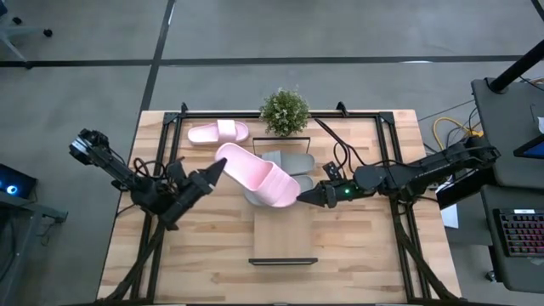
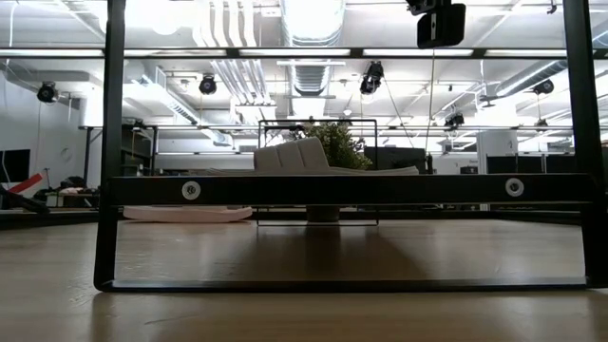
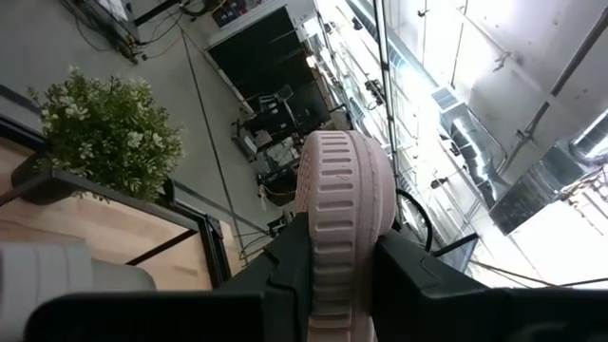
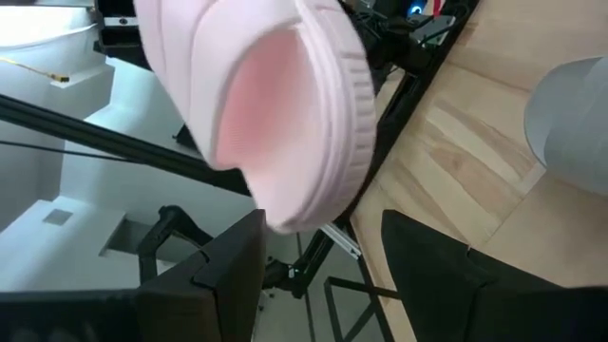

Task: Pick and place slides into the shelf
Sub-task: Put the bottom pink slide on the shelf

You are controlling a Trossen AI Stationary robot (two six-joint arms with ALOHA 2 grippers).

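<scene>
The left hand (image 1: 214, 172) is pinching the heel of a pink slide (image 1: 255, 174) above the shelf (image 1: 285, 229), beside two grey slides (image 1: 287, 160); the right hand (image 1: 308, 198) is waiting open, seemingly near its toe. Lowering level suits.

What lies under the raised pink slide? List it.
Held up by the left gripper, the pink slide hangs over the shelf. Two grey slides lie partly beneath it; its toe end covers their near parts. The right gripper waits open beside.
</scene>
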